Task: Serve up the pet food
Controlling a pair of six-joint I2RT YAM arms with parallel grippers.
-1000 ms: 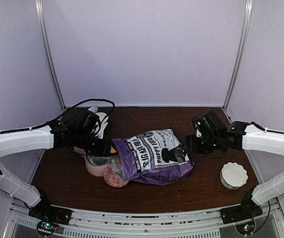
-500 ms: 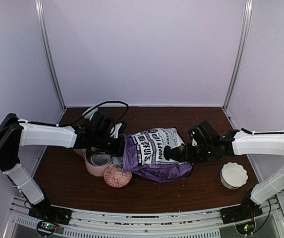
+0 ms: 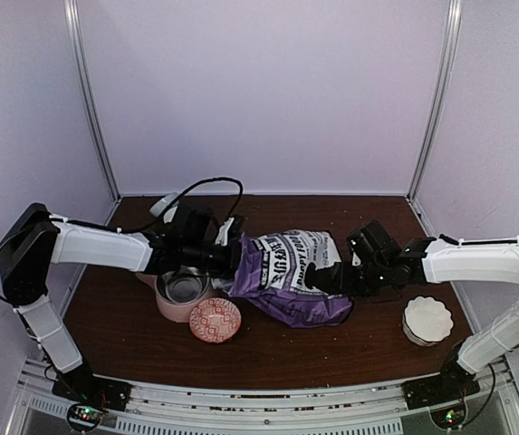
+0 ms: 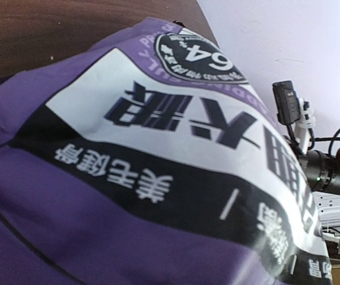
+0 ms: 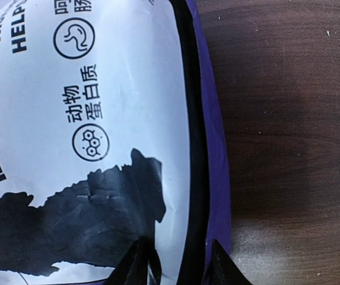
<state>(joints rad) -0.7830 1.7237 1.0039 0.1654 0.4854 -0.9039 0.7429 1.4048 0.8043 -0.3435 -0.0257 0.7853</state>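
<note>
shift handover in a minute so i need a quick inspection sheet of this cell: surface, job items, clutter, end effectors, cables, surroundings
surface: dark wood tabletop, no spill seen
job's things: purple puppy food bag lying on its side mid-table; no loose kibble seen
clutter: pink feeder with a steel bowl left of the bag; red patterned dish in front of the feeder; white scalloped bowl at the near right
end effectors: right end effector fingers astride the bag's edge, not clamped; left end effector at the bag's left end, jaws hidden
cables: black cable looping behind the left arm
surroundings: lilac walls, metal corner posts
</note>
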